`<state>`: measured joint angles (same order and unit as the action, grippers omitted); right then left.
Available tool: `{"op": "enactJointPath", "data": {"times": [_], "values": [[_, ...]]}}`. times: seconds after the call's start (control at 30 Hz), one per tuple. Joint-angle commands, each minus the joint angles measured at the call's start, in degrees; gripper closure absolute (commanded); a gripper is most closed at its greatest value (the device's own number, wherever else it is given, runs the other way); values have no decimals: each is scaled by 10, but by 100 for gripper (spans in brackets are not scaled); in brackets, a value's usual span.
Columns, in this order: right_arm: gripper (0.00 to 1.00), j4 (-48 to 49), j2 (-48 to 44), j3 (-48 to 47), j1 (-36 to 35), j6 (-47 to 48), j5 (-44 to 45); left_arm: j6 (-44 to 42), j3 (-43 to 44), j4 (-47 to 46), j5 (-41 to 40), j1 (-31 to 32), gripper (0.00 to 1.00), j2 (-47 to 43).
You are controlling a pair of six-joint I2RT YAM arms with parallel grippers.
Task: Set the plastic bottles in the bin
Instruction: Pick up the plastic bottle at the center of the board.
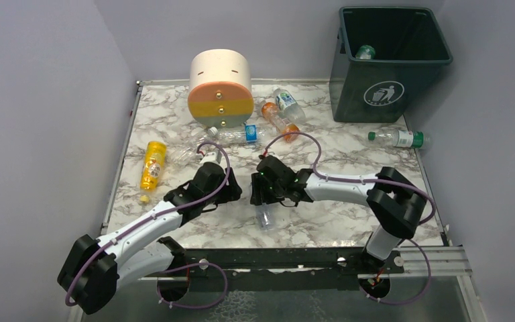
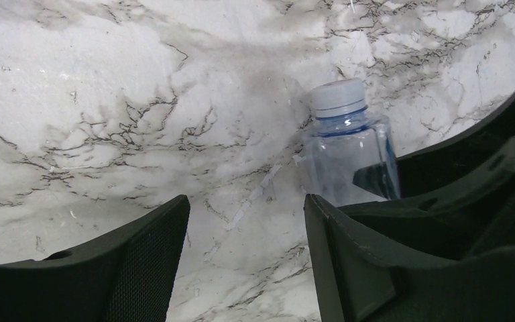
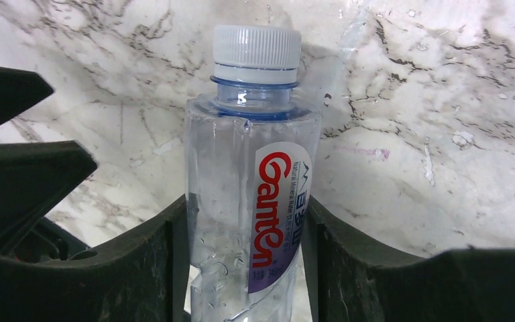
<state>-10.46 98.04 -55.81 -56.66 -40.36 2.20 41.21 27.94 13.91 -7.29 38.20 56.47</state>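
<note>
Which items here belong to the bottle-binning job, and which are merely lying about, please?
Job: bin, Ganten bottle in right end effector, yellow bottle, orange bottle, green-capped bottle.
Lying about: cream drawer unit, small yellow piece.

Seven plastic bottles can be counted for certain. One capped bottle (image 1: 365, 51) is inside the bin (image 1: 349, 100) and six are outside it: one yellow bottle (image 1: 152, 164), one orange bottle (image 1: 279, 119), one green-capped bottle (image 1: 399, 138) and three clear ones, namely the rear clear bottle (image 1: 285, 102), the blue-labelled bottle (image 1: 235, 135) and the red-lettered bottle (image 3: 251, 201). A crumpled clear shape (image 1: 186, 154) may be an eighth. Also counted: one bin, one drawer unit (image 1: 220, 74) with three coloured fronts, one small yellow piece (image 1: 144, 198), and two robot arms, the left arm (image 1: 141, 228) and the right arm (image 1: 349, 188).
</note>
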Motion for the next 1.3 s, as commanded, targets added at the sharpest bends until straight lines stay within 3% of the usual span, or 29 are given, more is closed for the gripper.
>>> {"op": "enactJointPath", "data": {"times": [0.0, 0.17, 0.37, 0.57, 0.6, 0.9, 1.27], "values": [[46, -25, -61, 4, -1, 11, 29, -8, 8, 12, -14, -3, 31, -12], [47, -54, -104, -10, 19, 30, 27, -11, 31, 14, -18, -3, 28, -9], [47, -89, -184, -33, 99, 69, 3, -21, 54, 21, -18, -4, 22, -6], [47, -135, -226, -112, 203, 124, -38, -22, 58, 17, -11, -4, 9, -3], [47, -143, -227, -131, 219, 134, -43, -22, 57, 15, -9, -4, 3, -3], [47, -158, -171, -327, 404, 172, -155, -22, 55, -14, 21, -4, 1, 8], [46, -15, -67, -473, 653, 43, -395, -23, 52, -45, 52, -4, 1, 35]]}}
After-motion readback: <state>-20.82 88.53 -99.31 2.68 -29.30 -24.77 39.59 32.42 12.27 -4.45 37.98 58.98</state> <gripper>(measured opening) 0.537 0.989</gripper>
